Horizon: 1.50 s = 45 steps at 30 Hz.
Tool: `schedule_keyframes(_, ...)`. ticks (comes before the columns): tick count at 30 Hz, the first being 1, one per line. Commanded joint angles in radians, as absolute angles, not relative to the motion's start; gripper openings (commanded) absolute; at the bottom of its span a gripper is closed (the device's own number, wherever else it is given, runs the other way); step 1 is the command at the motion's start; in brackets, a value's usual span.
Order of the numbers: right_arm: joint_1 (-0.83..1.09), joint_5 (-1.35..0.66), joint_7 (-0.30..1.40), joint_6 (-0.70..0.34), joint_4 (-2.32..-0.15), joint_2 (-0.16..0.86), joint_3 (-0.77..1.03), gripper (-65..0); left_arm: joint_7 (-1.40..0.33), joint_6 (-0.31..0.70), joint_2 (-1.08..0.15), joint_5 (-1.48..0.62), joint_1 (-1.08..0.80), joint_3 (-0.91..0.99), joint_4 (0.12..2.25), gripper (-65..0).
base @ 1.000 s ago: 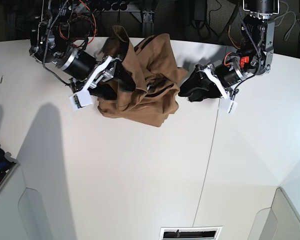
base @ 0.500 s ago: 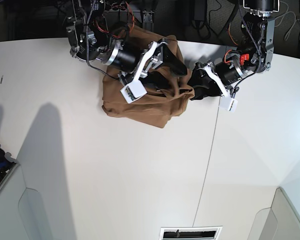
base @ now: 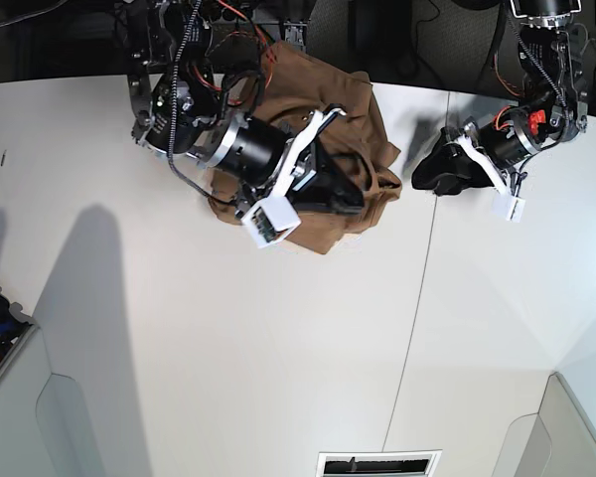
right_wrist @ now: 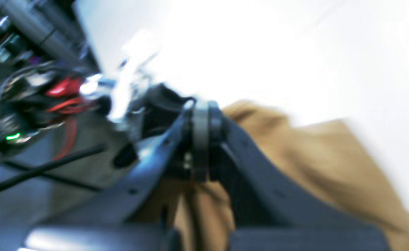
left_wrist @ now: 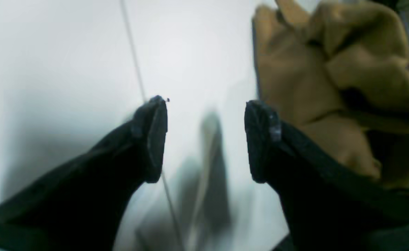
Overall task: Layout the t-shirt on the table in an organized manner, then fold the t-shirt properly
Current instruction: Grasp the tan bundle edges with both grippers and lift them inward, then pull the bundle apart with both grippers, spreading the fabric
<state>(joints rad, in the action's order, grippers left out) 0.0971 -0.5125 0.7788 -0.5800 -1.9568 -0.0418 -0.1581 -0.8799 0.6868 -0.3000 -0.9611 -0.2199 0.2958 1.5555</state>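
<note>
The tan-brown t-shirt (base: 348,109) lies bunched in a heap at the back of the white table (base: 228,348). My right gripper (base: 361,199) lies across the heap's near right part. In the blurred right wrist view its fingertips (right_wrist: 200,116) meet, shut, at the edge of the t-shirt (right_wrist: 295,167); I cannot make out whether cloth is pinched between them. My left gripper (base: 419,181) hovers over bare table just right of the heap, apart from it. In the left wrist view the left gripper (left_wrist: 206,139) stands open and empty, with the t-shirt (left_wrist: 330,87) beyond its right finger.
A thin dark seam (base: 417,298) runs across the table from front to back, passing under the left gripper. Cables and electronics (base: 228,20) crowd the dark back edge behind the shirt. A vent slot (base: 377,463) sits at the table's front edge.
The right arm swept right across the shirt, bunching the cloth toward the back right, and its jaws went from open to shut. The left arm drew back right, off the shirt.
</note>
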Motion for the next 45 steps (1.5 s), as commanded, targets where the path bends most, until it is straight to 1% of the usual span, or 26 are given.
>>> schedule_keyframes(1, 0.086, -0.531, 0.756, -0.587, -1.981, -0.047, -0.134, -65.0, -0.857, 0.698, -0.323, -0.992, -0.213, 0.302, 1.611, -27.7)
schedule_keyframes(5, 0.067, -0.507, 0.755, -0.587, -1.982, -0.047, -0.054, -65.0, -0.859, 0.698, -0.343, -1.002, -0.218, 0.302, 1.758, -27.7)
schedule_keyframes(9, 0.059, -0.447, 0.736, -0.572, -1.965, -0.046, 0.02, -65.0, -0.869, 0.698, -0.348, -1.069, -0.237, 0.3, 1.888, -27.7)
schedule_keyframes(13, 0.058, -0.424, 0.699, -0.572, -1.886, -0.047, 0.058, -65.0, -0.871, 0.698, -0.349, -1.081, -0.265, 0.227, 1.989, -27.8)
schedule_keyframes(14, 0.056, -0.408, 0.69, -0.572, -1.863, -0.046, 0.059, -65.0, -0.873, 0.698, -0.349, -1.078, -0.27, 0.189, 2.006, -29.5)
schedule_keyframes(17, 0.056, -0.388, 0.669, -0.572, -1.803, -0.046, 0.059, -65.0, -0.876, 0.698, -0.348, -1.017, -0.278, 0.041, 2.016, -40.1)
schedule_keyframes(19, 0.056, -0.38, 0.65, -0.572, -1.772, -0.047, 0.059, -65.0, -0.874, 0.698, -0.348, -0.951, -0.278, -0.056, 2.004, -44.2)
schedule_keyframes(21, 0.055, -0.365, 0.635, -0.572, -1.75, -0.047, 0.059, -65.0, -0.856, 0.698, -0.348, -0.895, -0.278, -0.122, 1.982, -45.1)
schedule_keyframes(24, 0.041, -0.327, 0.629, -0.572, -1.7, -0.047, 0.059, -65.0, -0.807, 0.698, -0.348, -0.847, -0.277, -0.163, 1.92, -45.1)
schedule_keyframes(26, 0.022, -0.3, 0.629, -0.572, -1.654, -0.046, 0.059, -65.0, -0.777, 0.698, -0.349, -0.818, -0.275, -0.163, 1.864, -45.1)
schedule_keyframes(32, -0.014, -0.292, 0.629, -0.572, -1.551, -0.017, 0.059, -65.0, -0.774, 0.698, -0.35, -0.754, -0.263, -0.147, 1.71, -45.1)
schedule_keyframes(40, -0.004, -0.299, 0.65, -0.572, -1.55, 0.003, 0.059, -65.0, -0.776, 0.698, -0.353, -0.772, -0.263, 0.059, 1.695, -45.1)
schedule_keyframes(45, 0.011, -0.376, 0.667, -0.572, -1.552, 0.002, 0.059, -65.0, -0.774, 0.698, -0.356, -0.774, -0.218, 0.076, 1.695, -45.1)
